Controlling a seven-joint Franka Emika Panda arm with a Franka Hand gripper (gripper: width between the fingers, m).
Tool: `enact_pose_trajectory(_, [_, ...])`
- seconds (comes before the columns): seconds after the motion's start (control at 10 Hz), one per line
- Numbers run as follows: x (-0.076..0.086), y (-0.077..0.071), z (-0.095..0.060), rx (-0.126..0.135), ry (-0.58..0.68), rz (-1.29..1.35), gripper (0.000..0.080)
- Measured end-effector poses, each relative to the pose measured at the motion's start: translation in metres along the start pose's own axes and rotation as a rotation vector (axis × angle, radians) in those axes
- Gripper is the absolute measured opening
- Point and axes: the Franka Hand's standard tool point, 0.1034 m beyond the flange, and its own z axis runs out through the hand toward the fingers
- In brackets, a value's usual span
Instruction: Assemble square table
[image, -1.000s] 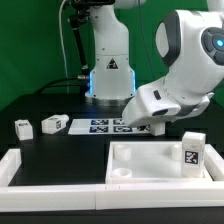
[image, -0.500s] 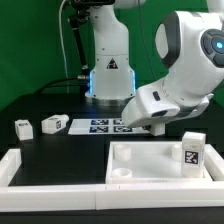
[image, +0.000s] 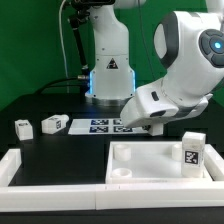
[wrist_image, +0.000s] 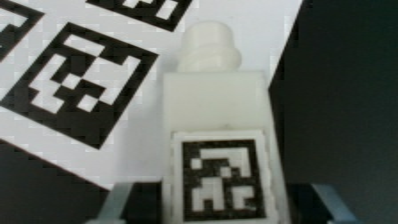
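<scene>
The white square tabletop (image: 150, 172) lies flat at the front of the exterior view's right, sockets up. One tagged white leg (image: 190, 152) stands on its right corner. Two more legs (image: 22, 128) (image: 53, 125) lie on the black table at the left. In the wrist view a fourth leg (wrist_image: 210, 110) lies partly on the marker board (wrist_image: 71, 70), peg end pointing away. My gripper (wrist_image: 219, 205) is closed on this leg, one finger against each side. In the exterior view the gripper (image: 140, 126) is low over the marker board, its fingers mostly hidden by the hand.
Long white border rails (image: 50, 168) run along the front and left of the work area. The marker board (image: 100, 125) lies in front of the robot base (image: 110, 75). A green backdrop stands behind.
</scene>
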Motion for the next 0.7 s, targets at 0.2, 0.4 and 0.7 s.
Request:
enact_pose_trajectory(0.2, [0.002, 0.007, -0.023, 0.01, 0.035, -0.009, 0.0288])
enact_pose_trajectory(0.4, [0.0, 0.022, -0.069, 0.04, 0.103, 0.016, 0.0288])
enact_pose_trajectory(0.7, [-0.022, 0.061, -0.13, 0.079, 0.245, 0.058, 0.0288])
